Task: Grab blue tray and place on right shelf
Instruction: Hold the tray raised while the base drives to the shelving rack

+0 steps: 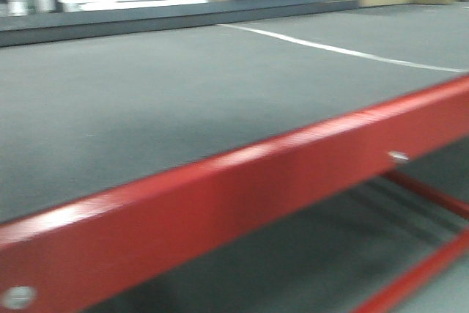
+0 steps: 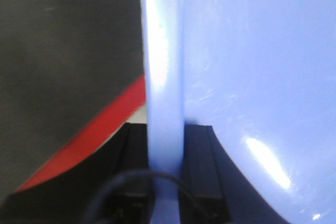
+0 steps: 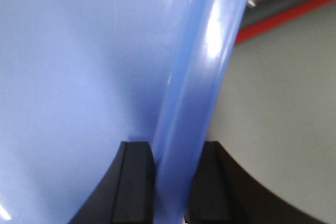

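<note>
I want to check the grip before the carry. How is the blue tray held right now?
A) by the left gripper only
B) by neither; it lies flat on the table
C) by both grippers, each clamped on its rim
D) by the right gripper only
C: the wrist views show the rim of the blue tray pinched between the black fingers of the left gripper and of the right gripper.

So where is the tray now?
The tray is pinched at its rim by the left gripper and the right gripper, seen in both wrist views; the red table frame lies beyond.
</note>
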